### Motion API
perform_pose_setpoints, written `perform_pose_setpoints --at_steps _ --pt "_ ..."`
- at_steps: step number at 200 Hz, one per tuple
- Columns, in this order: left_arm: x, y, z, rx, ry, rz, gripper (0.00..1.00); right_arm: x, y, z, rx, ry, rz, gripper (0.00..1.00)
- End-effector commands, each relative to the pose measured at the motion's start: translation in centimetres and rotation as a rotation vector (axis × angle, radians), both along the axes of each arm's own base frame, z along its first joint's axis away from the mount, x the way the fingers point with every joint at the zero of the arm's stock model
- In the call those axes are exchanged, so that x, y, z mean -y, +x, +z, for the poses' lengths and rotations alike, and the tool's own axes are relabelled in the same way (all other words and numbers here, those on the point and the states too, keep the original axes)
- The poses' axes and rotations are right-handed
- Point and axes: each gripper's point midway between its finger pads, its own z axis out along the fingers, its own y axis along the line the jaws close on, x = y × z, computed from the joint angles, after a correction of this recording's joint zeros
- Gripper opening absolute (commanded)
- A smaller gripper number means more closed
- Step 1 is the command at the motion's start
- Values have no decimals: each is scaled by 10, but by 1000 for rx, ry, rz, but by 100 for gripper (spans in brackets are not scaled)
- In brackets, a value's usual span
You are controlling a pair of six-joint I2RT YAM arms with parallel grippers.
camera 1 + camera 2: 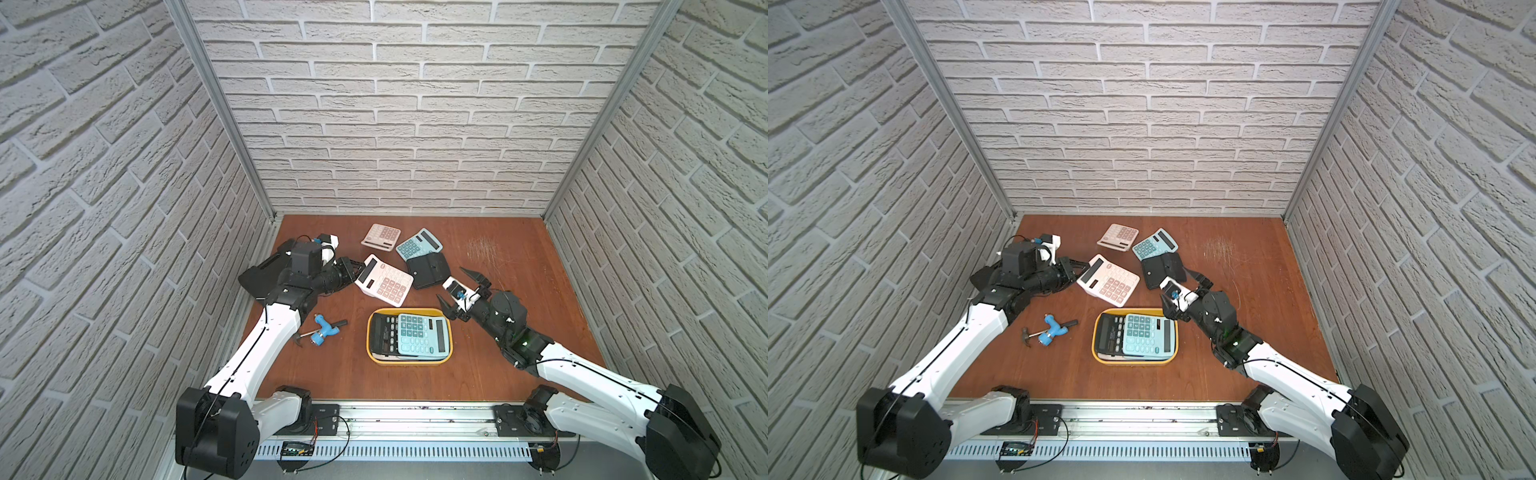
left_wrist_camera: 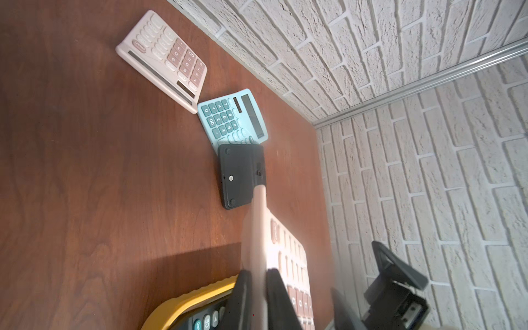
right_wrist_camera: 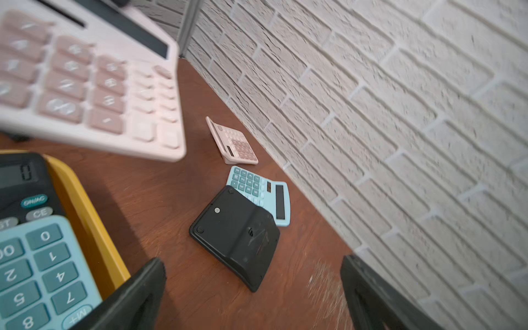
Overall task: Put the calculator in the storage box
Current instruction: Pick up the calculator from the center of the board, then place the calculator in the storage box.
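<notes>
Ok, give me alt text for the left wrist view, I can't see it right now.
The left hand is shut on the edge of a pink calculator, seen edge-on, with the yellow storage box close by. Beyond, on the wooden table, lie a face-down black calculator, a blue calculator and a second pink calculator.

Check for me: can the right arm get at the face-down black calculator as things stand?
Probably yes. The right end effector is open and empty, close beside the black calculator, with bare table between them. Its far edge overlaps a teal calculator, which might shift.
</notes>
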Motion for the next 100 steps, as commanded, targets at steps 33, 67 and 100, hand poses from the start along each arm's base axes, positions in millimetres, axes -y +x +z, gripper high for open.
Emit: perform_pose_setpoints --at_steps 33,67,100 --pt "14 -23 0 97 111 63 0 69 24 -16 -435 438 -414 99" --pt "23 -40 -5 145 131 98 0 74 28 -33 -619 604 -422 99" --pt "28 -51 -17 173 127 127 0 70 31 -42 -747 728 -413 99"
